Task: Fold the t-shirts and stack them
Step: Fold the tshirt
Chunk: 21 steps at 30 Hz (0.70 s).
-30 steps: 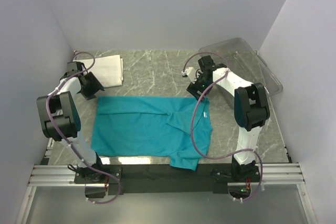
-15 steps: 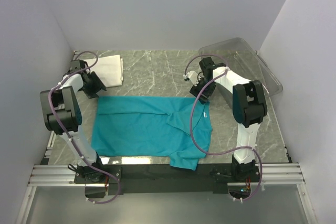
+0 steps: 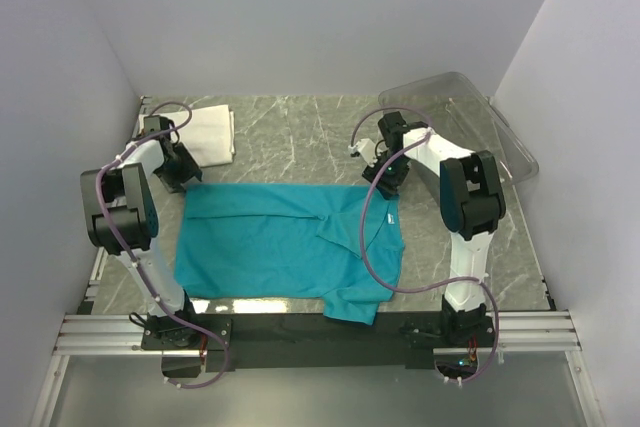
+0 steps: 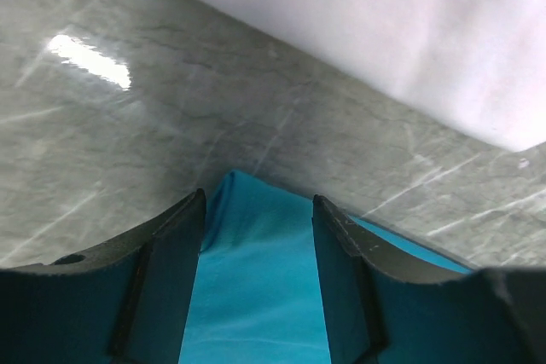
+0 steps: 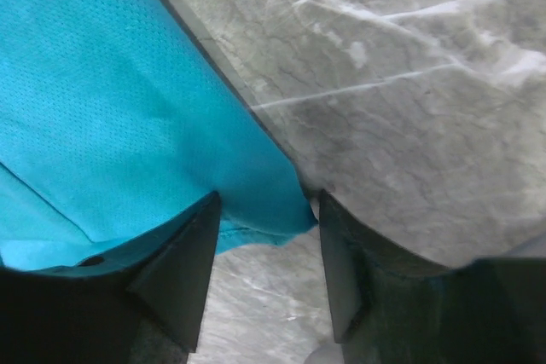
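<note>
The teal-blue t-shirt [image 3: 290, 242] lies spread flat in the middle of the table. The white t-shirt [image 3: 212, 132] lies folded at the back left. My left gripper [image 3: 184, 176] is down at the teal shirt's far left corner. In the left wrist view the gripper [image 4: 258, 210] is open, with that corner of the teal shirt [image 4: 256, 287] between its fingers. My right gripper [image 3: 386, 179] is at the far right corner. In the right wrist view it [image 5: 266, 210] is open, with the tip of the teal shirt [image 5: 102, 108] between its fingers.
A clear plastic tray [image 3: 500, 127] leans at the back right, close behind the right arm. White walls enclose the table on three sides. The purple cable of the right arm [image 3: 368, 247] loops over the right part of the teal shirt.
Both grippers have moved a little nearer and down onto the teal shirt's far corners. The shirt has not moved.
</note>
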Available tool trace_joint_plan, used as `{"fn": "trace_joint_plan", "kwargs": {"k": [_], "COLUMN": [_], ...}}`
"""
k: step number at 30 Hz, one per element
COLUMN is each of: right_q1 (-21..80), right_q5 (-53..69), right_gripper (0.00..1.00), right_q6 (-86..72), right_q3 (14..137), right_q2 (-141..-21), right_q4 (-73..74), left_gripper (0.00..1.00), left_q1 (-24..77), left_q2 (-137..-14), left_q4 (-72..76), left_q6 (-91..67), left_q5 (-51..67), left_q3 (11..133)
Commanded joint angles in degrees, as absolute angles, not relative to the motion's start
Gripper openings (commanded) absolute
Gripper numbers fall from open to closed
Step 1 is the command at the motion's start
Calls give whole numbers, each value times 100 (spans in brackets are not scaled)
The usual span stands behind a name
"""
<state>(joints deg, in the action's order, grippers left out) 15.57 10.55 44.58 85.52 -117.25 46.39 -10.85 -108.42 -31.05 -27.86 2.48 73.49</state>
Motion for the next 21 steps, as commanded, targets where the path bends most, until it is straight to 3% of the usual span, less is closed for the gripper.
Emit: {"fn": "trace_joint_plan", "kwargs": {"k": [1, 9, 15, 16, 19, 21], "right_q1": [1521, 1521, 1521, 1512, 1512, 1521], "right_q5": [1107, 1169, 1143, 1108, 1055, 1046], "right_gripper": [53, 28, 13, 3, 0, 0], "right_q6": [4447, 4412, 4395, 4386, 4316, 4263], "right_q3": [8789, 8991, 9114, 9184, 9316, 9535], "right_q2": [-11839, -11927, -11892, -11900, -11962, -12058], "right_q4": [4790, 4922, 4922, 4904, 4878, 4895], "left_gripper": [59, 51, 16, 8, 1, 1], "left_q1": [-1081, -1081, -1063, -1063, -1063, -1063], "left_q2": [-10450, -10608, -10872, -10898, -10942, -10986], "left_q4": [-3261, -3199, -3138, -3138, -3138, -3138], "left_q6": [-2619, -2584, -2637, -2645, -2698, -2759], "left_q5": [18, 175, 106, 53, 18, -139], "left_q3": [7585, 7401, 7506, 7575, 7734, 7831]}}
